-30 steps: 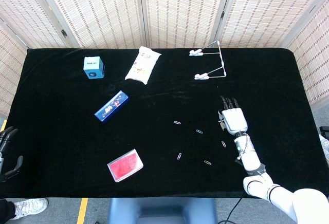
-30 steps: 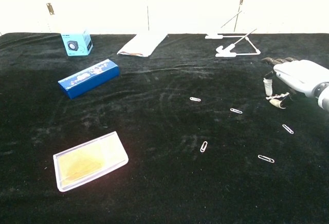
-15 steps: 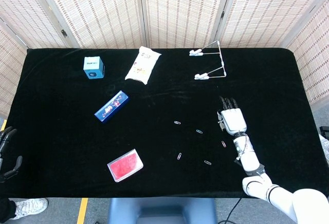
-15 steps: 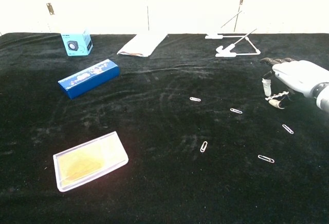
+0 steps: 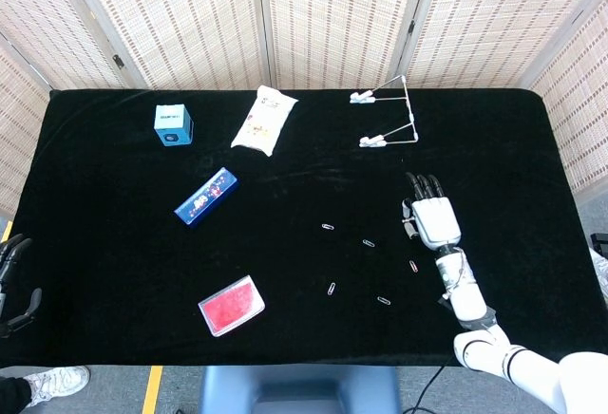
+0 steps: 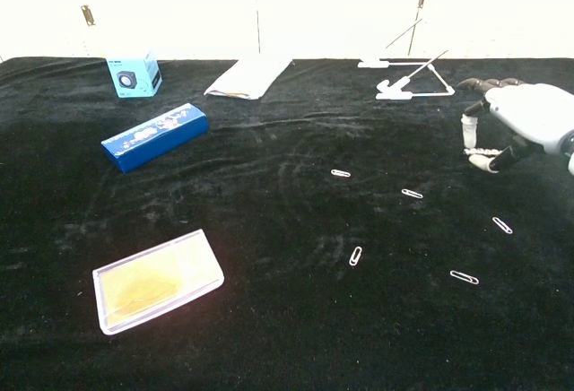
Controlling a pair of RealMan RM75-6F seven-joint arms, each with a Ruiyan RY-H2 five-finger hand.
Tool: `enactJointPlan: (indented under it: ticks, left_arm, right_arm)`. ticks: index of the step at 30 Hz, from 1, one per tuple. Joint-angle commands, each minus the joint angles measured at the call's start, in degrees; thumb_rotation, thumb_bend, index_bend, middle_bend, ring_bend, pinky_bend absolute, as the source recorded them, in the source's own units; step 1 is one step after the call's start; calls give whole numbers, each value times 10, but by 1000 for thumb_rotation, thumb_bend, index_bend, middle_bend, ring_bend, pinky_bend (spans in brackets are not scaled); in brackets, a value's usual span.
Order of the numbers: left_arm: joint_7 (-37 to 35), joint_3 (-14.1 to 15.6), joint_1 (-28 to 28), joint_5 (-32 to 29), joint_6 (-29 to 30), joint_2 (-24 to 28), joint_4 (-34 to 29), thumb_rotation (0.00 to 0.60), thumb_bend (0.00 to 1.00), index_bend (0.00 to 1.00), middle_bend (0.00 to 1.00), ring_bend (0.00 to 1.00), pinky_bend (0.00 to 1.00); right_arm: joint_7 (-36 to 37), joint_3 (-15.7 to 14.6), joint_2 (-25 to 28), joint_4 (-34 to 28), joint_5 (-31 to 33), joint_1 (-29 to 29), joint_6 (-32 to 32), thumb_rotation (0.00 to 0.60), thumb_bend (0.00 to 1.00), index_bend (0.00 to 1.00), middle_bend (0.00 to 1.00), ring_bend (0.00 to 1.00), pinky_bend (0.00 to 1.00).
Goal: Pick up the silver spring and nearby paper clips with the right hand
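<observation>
My right hand (image 6: 525, 120) hovers over the right side of the black table (image 6: 269, 337) and pinches a small silver spring (image 6: 482, 151) between thumb and a finger. In the head view the right hand (image 5: 432, 220) covers the spring. Several paper clips lie flat on the cloth: one (image 6: 502, 225) just below the hand, one (image 6: 464, 277) nearer the front edge, one (image 6: 412, 194) to its left, and others (image 6: 341, 173) (image 6: 356, 256) further left. My left hand (image 5: 11, 286) hangs off the table's left edge, holding nothing.
A white wire stand (image 5: 389, 115) sits behind the right hand. Further left are a white pouch (image 5: 265, 120), a light blue box (image 5: 173, 124), a dark blue box (image 5: 206, 196) and a red card case (image 5: 231, 305).
My right hand has risen off the cloth and shifted slightly right, carrying the spring up with it. The paper clips and left hand have not moved.
</observation>
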Motion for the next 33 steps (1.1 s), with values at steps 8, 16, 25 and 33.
enactJointPlan:
  ticks: [8, 16, 25, 33]
  left_arm:
    - [1, -1, 0, -2, 0, 0, 0, 600, 551, 15, 63, 65, 0]
    - [-2, -3, 0, -6, -1, 0, 0, 600, 551, 15, 63, 65, 0]
    - [-10, -3, 2, -4, 3, 3, 1, 600, 550, 14, 63, 65, 0]
    - [-15, -2, 5, -2, 7, 5, 0, 600, 550, 15, 63, 65, 0]
  right_arm:
    - [21, -2, 32, -62, -16, -14, 28, 600, 450, 781, 95, 0, 0]
    - [43, -18, 54, -144, -41, -18, 33, 600, 451, 786, 105, 0, 0]
    - [32, -35, 55, -194, -55, -18, 30, 600, 451, 786, 109, 0, 0]
    - [42, -41, 30, -182, -53, -13, 15, 600, 451, 785, 110, 2, 0]
